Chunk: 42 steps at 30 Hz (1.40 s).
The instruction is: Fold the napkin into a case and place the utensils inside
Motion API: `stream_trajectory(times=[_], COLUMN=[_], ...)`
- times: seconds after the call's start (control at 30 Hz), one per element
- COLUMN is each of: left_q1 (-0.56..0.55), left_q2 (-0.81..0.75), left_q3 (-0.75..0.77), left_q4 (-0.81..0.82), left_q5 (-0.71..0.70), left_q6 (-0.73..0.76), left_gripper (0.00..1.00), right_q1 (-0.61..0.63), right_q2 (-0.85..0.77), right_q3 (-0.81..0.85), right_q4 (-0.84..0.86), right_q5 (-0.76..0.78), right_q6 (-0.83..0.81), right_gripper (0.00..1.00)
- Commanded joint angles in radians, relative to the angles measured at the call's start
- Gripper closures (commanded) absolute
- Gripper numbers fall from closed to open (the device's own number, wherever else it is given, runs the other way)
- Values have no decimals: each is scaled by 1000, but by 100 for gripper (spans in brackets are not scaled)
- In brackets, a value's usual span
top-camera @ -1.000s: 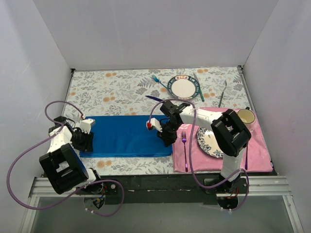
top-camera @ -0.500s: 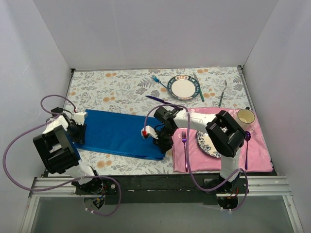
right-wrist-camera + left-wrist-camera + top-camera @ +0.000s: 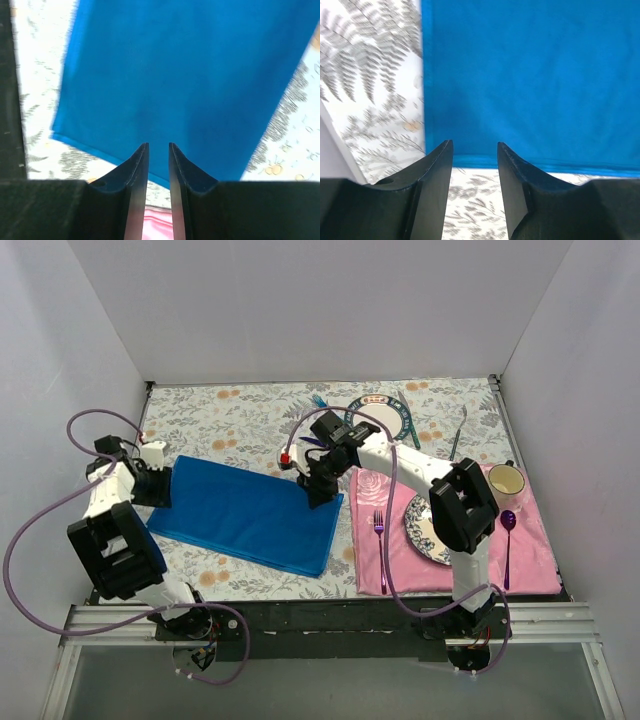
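Bright royal-blue cloth napkin (image 3: 245,515) lay flat between two grippers.
Left gripper (image 3: 474,146) stood parted over its edge; right gripper (image 3: 157,146) hovered over the corner beside the pink rose-printed placemat (image 3: 530,565).

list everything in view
royal-blue cloth napkin: 1, blue, centre-left
floral tablecloth: 1, white-grey, tabletop
pink printed placemat: 1, pink, near right
teal-rimmed round plate: 1, white, far middle
patterned plate: 1, blue-white, on placemat
magenta plastic fork: 1, magenta, on placemat
purple spoon: 1, purple, placemat's right
cream cup: 1, cream, placemat corner
light-blue plastic fork: 1, light-blue, far plate's left
teal knife: 1, teal, far plate's right
grey utensil: 1, grey, far right
dark purple knife: 1, purple, under right arm
left fingers: 2, black, apart, napkin's left edge
right fingers: 2, black, close, napkin's right corner
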Motion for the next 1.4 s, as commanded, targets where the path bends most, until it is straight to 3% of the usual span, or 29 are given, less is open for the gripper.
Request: stream_trajectory(times=[0.0,0.23,0.53,0.7,0.9,1.07,1.2,1.37], left_q1=[-21,-50,-47,42,102,154,179,185], left_q2=[-110,-180,-184,-148,-153,-107,-69,-33], left_q3=[-87,-186,-146,-92,-57,-26,6,27], left_q4=[-56,-20,5,-40,-81,-130,-155,-172], left_q5=[10,31,-96,-51,-49,-44,-24,-12], left_q6=[-60,-149,-338,-349,-278,-227,-207,-201], left_gripper=[60,53,60,64,58,56,54,52], right_q1=[-12,-14,-29,-63,-51,0,48,95], right_q2=[79,134,228,236,128,-19,-151,-220], right_q3=[48,6,37,127,117,-13,-170,-323], right_q4=[-1,44,114,87,10,-44,-42,1], right_q5=[64,133,327,364,220,120,123,181], right_q6=[-4,-38,-33,-72,-47,-32,-26,-36], right_gripper=[71,72,73,73,69,63,54,52])
